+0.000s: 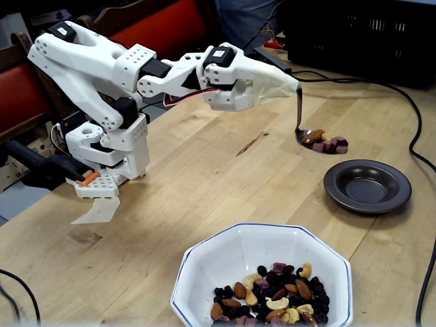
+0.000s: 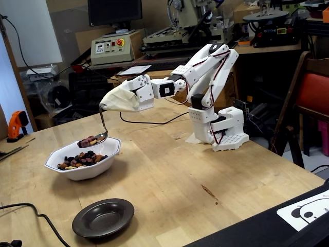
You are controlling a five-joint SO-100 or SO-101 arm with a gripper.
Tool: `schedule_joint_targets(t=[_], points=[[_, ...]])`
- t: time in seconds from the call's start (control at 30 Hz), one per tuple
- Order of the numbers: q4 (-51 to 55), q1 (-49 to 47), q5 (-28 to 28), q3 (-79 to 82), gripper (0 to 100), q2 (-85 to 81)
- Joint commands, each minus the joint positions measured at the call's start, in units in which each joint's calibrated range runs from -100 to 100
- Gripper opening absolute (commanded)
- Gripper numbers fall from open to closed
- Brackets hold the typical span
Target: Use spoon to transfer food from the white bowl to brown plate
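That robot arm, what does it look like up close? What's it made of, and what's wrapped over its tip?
The arm is chunky white plastic links with black motor blocks at the joints, some panels dotted with small holes. Thin red and black wires run along it. A pale cream cloth-like cover hides the pincer. The white base has a perforated front.

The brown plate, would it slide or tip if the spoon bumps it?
The brown plate looks glossy, small and shallow on smooth wood, so it would probably slide. Its low, wide shape suggests tipping is unlikely, unless the spoon presses down on its wide rim.
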Motion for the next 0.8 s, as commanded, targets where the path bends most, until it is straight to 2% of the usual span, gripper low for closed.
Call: schedule_joint_targets(t=[0.0, 0.77], points=[[-0.40, -2.61, 0.24, -0.94, 3, -1.78], [0.08, -14.54, 0.24, -1.47, 3, -1.87]])
